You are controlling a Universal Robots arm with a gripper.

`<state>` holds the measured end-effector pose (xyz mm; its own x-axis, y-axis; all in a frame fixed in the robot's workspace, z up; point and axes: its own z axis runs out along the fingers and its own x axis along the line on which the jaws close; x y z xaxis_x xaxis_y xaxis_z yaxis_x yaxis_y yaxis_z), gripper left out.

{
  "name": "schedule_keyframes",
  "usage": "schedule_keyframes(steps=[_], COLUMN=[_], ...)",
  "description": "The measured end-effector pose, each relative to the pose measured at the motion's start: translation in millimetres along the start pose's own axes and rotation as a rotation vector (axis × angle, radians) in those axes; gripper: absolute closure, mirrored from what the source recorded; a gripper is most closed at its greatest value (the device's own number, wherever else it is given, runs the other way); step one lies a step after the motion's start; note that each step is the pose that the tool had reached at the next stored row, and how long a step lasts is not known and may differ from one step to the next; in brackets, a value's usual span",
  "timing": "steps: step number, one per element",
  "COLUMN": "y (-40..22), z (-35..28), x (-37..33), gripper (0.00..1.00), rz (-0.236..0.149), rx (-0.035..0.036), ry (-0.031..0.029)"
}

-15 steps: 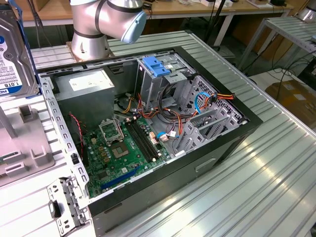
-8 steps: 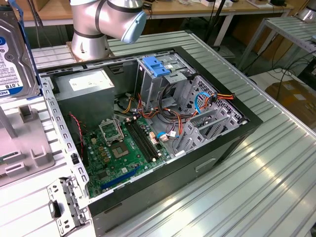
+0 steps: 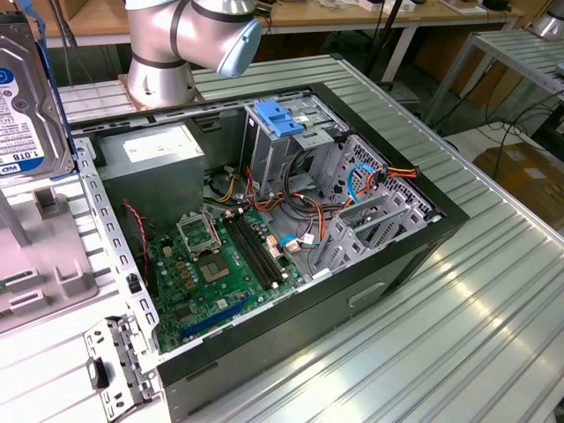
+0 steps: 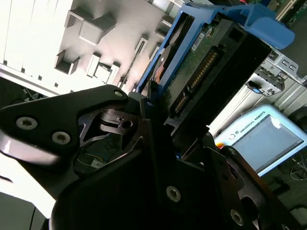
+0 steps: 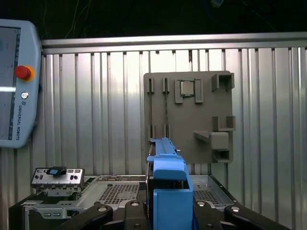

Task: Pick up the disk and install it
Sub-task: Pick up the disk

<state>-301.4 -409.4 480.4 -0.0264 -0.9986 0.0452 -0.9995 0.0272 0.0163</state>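
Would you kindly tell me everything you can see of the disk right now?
The disk is a flat silver-metal drive with a blue-and-white label, standing on edge at the exterior view's left. In the second wrist view its underside shows a dark circuit board and a connector, framed by blue plastic rails. The gripper clamps it.

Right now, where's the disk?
The disk stands upright at the exterior view's left edge, above the grey parts holder and outside the open computer case; in both wrist views it sits clamped between the fingers.
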Motion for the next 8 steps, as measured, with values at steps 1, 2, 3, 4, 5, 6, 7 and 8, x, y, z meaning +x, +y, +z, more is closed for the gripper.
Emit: schedule_keyframes(steps=[1, 2, 3, 4, 5, 6, 7, 8], y=[-0.3, -0.9, -1.2, -1.7, -2.1, -2.5, -2.9, -3.2], z=[0.1, 0.2, 0.2, 0.3, 0.3, 0.5, 0.6, 0.6], x=[0.3, 0.8, 1.1, 1.5, 1.9, 2.1, 2.4, 2.6], gripper=[0.64, 0.64, 0.64, 0.64, 0.64, 0.64, 0.64, 0.64], rz=[0.000, 0.000, 0.000, 0.000, 0.000, 0.000, 0.000, 0.000], rx=[0.0000, 0.0000, -0.0001, -0.0001, -0.0001, 0.0000, 0.0000, 0.0000], ry=[0.0000, 0.0000, 0.0001, 0.0001, 0.0001, 0.0000, 0.0000, 0.0000])
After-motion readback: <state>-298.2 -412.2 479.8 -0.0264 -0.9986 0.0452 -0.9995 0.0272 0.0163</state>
